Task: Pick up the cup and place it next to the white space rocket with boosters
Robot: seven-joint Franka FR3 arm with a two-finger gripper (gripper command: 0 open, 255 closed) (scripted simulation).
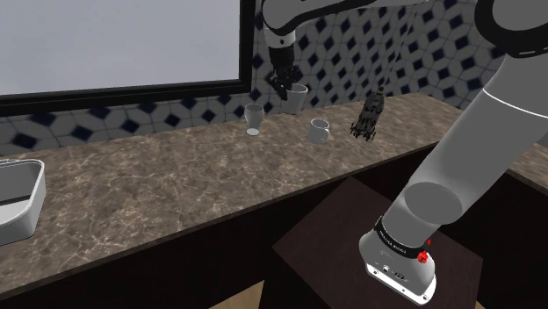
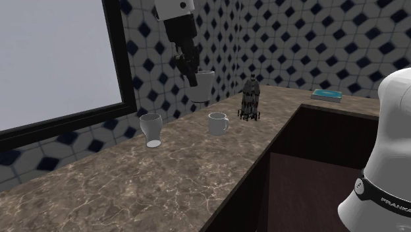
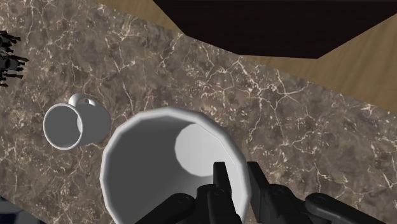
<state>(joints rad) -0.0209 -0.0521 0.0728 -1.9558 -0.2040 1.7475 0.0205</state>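
Counter: we see one marbled counter along the tiled wall.
Pincer: one gripper, clamped on the rim of the white cup.
Cup: one, lifted above the counter's far side.
Other vessels: two standing, a mug and a glass.
Rocket: one dark rocket, at the shoulder view's right of the mug.

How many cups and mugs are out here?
3: a white cup held in the hand above the counter; a handled mug on the counter; a tumbler beside it.
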